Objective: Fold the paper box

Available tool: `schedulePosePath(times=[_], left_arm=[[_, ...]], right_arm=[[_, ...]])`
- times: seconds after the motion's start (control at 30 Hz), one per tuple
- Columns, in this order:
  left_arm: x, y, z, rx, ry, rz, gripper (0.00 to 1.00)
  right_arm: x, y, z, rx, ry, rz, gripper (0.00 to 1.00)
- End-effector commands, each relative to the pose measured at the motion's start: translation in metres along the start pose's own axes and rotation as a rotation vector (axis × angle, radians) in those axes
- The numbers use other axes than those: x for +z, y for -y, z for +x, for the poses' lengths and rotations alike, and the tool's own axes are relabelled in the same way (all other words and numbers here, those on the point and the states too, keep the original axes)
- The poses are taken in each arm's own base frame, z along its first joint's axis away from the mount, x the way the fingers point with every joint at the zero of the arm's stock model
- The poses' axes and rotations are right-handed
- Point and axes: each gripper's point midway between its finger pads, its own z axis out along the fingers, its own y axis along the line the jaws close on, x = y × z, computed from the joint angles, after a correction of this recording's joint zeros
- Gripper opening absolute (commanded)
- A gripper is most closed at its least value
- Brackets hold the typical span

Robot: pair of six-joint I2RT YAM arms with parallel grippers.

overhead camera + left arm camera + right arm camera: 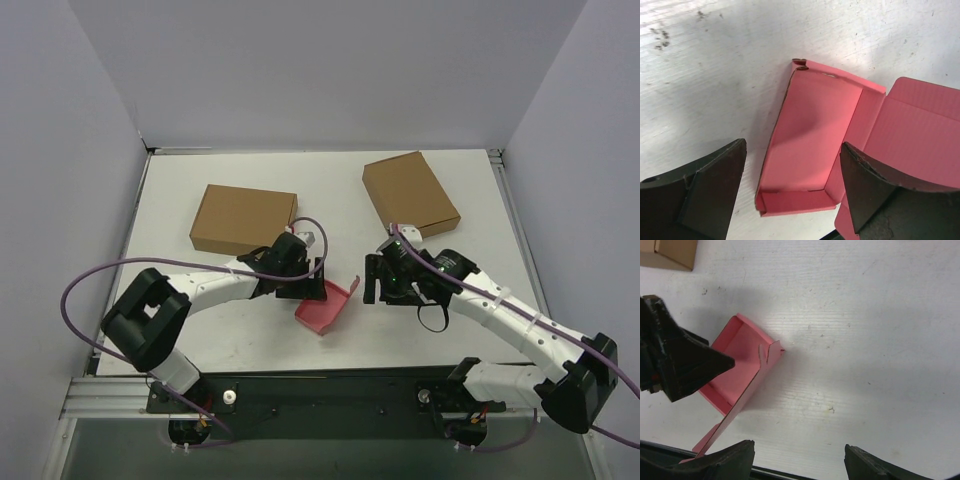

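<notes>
Paper box (812, 135) floor, plainest from left-wrist

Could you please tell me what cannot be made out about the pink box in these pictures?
- Top view: the left hand covers the pink box's left side, so contact cannot be told.
- Left wrist view: the open flap runs off the right edge.
- Right wrist view: the left hand hides one end of the box, and a brown box is cut to a corner.

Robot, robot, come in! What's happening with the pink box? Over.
Left hand open above pink box. Right hand open, empty, beside it. Box half-folded, lid open. Brown boxes well clear.
</notes>
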Motion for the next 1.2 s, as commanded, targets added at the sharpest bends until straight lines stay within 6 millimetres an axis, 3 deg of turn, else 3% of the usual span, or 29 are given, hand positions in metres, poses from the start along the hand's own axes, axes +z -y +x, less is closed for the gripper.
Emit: schedulePosePath(times=[0.0, 0.1, 0.23, 0.3, 0.4, 0.5, 0.57, 0.7, 0.83, 0.9, 1.03, 1.17], left_arm=[[-0.020, -0.010, -0.013, 0.024, 0.054, -0.045, 0.85], [-0.029, -0.013, -0.021, -0.004, 0.091, -0.044, 0.85], [-0.039, 0.003, -0.029, 0.000, 0.130, 0.072, 0.79], [-0.033, 0.007, -0.019, 0.007, 0.103, 0.122, 0.73], [-0.021, 0.011, 0.014, 0.004, 0.002, 0.212, 0.69], [-0.026, 0.016, 0.027, -0.008, -0.002, 0.270, 0.67], [-0.041, 0.035, 0.030, 0.025, -0.007, 0.381, 0.67], [-0.059, 0.069, 0.047, 0.119, -0.045, 0.558, 0.67], [-0.066, 0.065, 0.060, 0.158, -0.071, 0.529, 0.70], [-0.069, 0.059, 0.060, 0.162, -0.063, 0.497, 0.72], [-0.080, 0.039, 0.056, 0.153, -0.017, 0.389, 0.76], [-0.098, 0.031, 0.037, 0.164, 0.063, 0.320, 0.79]], right_arm=[[-0.001, 0.021, 0.010, 0.086, -0.015, 0.037, 0.71], [0.011, 0.031, 0.023, 0.075, -0.060, 0.077, 0.69], [0.027, 0.028, 0.030, 0.056, -0.097, 0.073, 0.67], [0.035, 0.023, 0.035, 0.065, -0.121, 0.046, 0.66], [0.054, 0.011, 0.029, 0.103, -0.133, -0.012, 0.66], [0.070, -0.003, 0.006, 0.123, -0.105, -0.048, 0.65], [0.082, -0.009, -0.002, 0.131, -0.118, -0.057, 0.65], [0.095, -0.045, -0.049, 0.119, -0.066, -0.146, 0.66], [0.099, -0.067, -0.085, 0.087, -0.029, -0.186, 0.66], [0.099, -0.064, -0.094, 0.075, -0.012, -0.168, 0.67], [0.092, -0.038, -0.103, 0.101, 0.020, -0.135, 0.70], [0.080, -0.007, -0.093, 0.095, 0.044, -0.083, 0.72]])
